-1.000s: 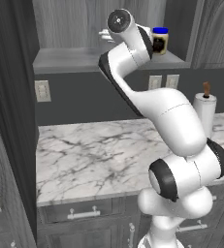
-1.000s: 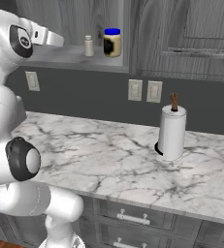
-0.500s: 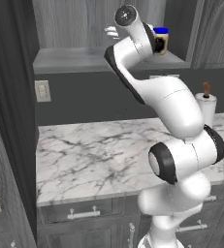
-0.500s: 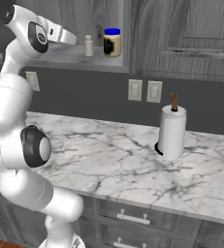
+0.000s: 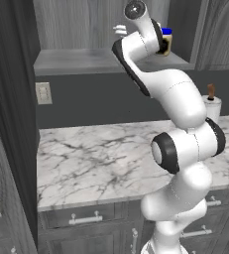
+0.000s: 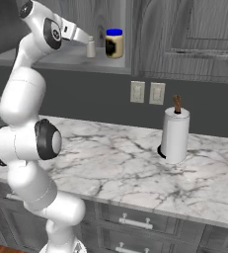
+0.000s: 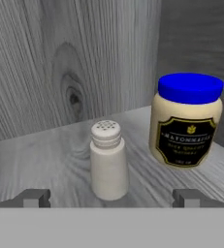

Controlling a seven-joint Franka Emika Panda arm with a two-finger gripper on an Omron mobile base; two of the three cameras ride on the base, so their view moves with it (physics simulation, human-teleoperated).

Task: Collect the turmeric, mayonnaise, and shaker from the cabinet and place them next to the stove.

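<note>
We hold our tool [image 7: 111, 197] wide open and empty, fingertips still short of the small pale grey shaker [image 7: 108, 160] at twelve o'clock; the cream blue-lidded mayonnaise jar [image 7: 186, 119] stands at two o'clock on the grey wood-grain cabinet shelf [image 7: 31, 160].

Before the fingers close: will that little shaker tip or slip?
The shaker is taller than it is wide and stands upright on a small base, so an off-centre nudge could likely tip it. Its smooth round sides may slip or let it roll if it falls. The mayonnaise jar stands close beside it, apart.
</note>
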